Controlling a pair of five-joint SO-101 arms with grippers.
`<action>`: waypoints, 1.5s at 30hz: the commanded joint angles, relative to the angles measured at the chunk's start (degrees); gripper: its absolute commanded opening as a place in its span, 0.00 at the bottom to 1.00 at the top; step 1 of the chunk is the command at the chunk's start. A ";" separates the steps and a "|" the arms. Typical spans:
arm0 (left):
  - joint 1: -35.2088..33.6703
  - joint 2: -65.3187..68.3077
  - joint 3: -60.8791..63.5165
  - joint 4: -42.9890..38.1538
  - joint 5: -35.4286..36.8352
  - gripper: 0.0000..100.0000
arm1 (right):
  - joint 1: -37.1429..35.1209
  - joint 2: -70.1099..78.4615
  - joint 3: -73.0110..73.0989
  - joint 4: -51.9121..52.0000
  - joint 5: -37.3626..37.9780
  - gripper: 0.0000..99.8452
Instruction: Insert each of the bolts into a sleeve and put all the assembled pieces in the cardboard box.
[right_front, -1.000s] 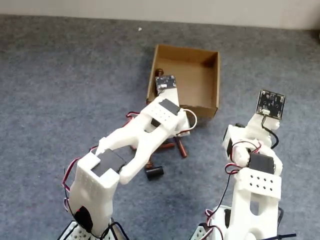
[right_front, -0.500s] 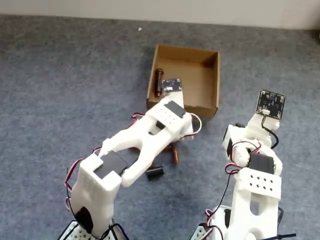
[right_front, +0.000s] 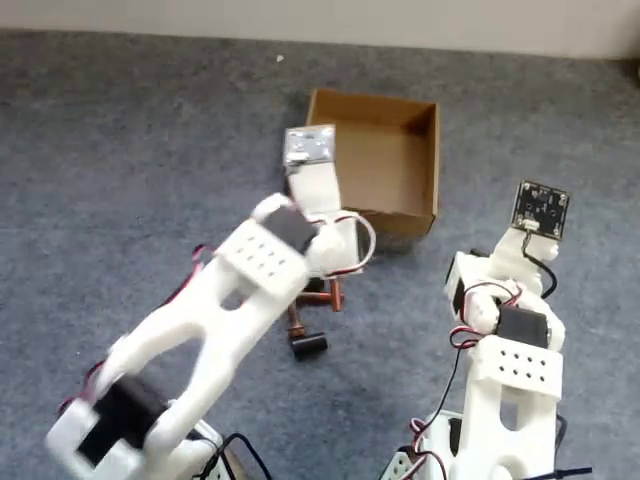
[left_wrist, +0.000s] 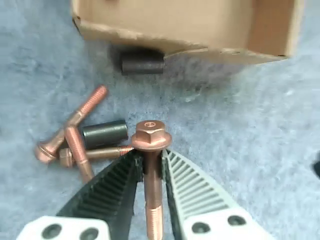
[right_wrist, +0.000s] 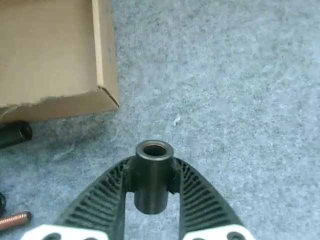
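Between the left gripper's (left_wrist: 149, 156) ribbed fingers, clamped shut on its shank, a copper flange bolt (left_wrist: 150, 137) sticks head-outward above the grey carpet (left_wrist: 260, 125), near the cardboard box (left_wrist: 165, 42). The right gripper (right_wrist: 152, 162) is closed around a black sleeve (right_wrist: 152, 187), bore facing out. Likely trouble: the bolt's thread points back toward the wrist, so mating may demand a regrip, and a slight tilt would miss the bore. Loose bolts (left_wrist: 70, 137) and a loose sleeve (left_wrist: 105, 134) lying below could get knocked.

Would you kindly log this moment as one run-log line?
left fingers: shut on bolt | right fingers: shut on sleeve | by cardboard box: spare bolts, spare sleeves
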 joint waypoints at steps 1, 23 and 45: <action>-3.47 -17.10 10.68 -9.41 -4.66 0.01 | -2.51 -6.55 -0.84 1.27 0.62 0.00; -13.67 -71.25 45.23 -26.46 -9.05 0.01 | -36.00 -35.91 17.54 -2.77 11.52 0.00; -4.18 -90.51 61.32 -35.52 -11.69 0.01 | -45.41 -53.85 30.29 -5.41 19.16 0.00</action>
